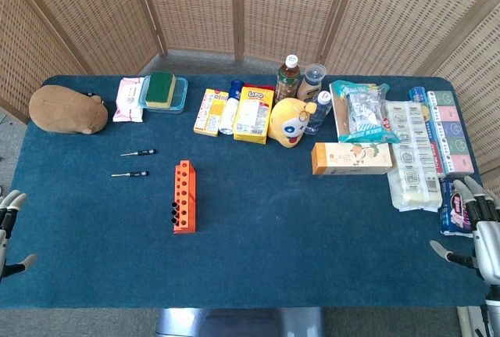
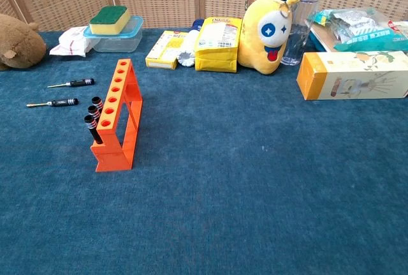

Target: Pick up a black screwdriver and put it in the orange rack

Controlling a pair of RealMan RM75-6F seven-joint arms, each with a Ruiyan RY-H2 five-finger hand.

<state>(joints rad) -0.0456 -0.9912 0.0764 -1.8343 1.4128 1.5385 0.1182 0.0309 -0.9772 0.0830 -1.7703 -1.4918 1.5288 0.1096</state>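
Orange rack (image 1: 184, 195): set upright on the blue table (image 1: 297, 243); black handles are seen in its near holes.
Near screwdriver (image 1: 130, 173): laid flat, just left of the rack.
Far screwdriver (image 1: 138, 152): laid flat, left of the rack and further back.
Left hand (image 1: 8, 231): well left of the rack; fingers spread, nothing held.
Right hand (image 1: 476, 227): far right of the rack; fingers spread, nothing held.

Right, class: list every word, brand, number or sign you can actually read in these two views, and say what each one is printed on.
"LIPO": on the yellow packet at the back of the table, in the head view.
Everything else is too small or blurred to read: the yellow box, the orange carton, the bottle labels, the tissue packs, the snack bag.
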